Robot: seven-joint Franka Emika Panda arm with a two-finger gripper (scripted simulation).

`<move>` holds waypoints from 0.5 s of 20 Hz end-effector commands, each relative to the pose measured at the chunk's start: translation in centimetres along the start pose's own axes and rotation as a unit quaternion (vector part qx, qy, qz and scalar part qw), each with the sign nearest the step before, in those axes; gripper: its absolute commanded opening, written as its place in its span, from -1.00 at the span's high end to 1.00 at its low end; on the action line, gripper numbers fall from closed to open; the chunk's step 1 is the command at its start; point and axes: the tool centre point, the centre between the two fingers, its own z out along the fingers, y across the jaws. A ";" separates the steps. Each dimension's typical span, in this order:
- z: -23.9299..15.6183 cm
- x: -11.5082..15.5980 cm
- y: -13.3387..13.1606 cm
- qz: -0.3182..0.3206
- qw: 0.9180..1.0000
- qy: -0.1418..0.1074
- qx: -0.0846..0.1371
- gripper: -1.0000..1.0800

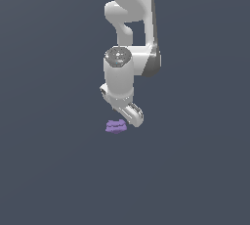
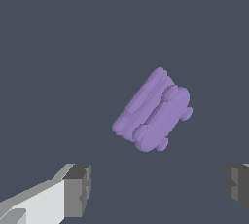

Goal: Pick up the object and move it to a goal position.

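The object (image 1: 115, 126) is a small light-purple lumpy block with a groove across it, lying on the dark grey floor. In the exterior view my white gripper (image 1: 133, 117) hangs just above it and slightly toward the exterior view's right. In the wrist view the object (image 2: 153, 111) lies at a slant ahead of the gripper (image 2: 158, 190), outside the gap between the fingers. The two grey fingertips (image 2: 78, 189) stand wide apart with nothing between them, so the gripper is open. The gap is wider than the object.
The dark grey floor (image 1: 58, 170) stretches flat on all sides. The white arm (image 1: 129, 18) rises behind the gripper toward the top of the exterior view. No goal marker shows.
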 end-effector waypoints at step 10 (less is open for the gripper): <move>1.9 1.3 1.0 0.174 0.985 0.002 -0.005 -0.92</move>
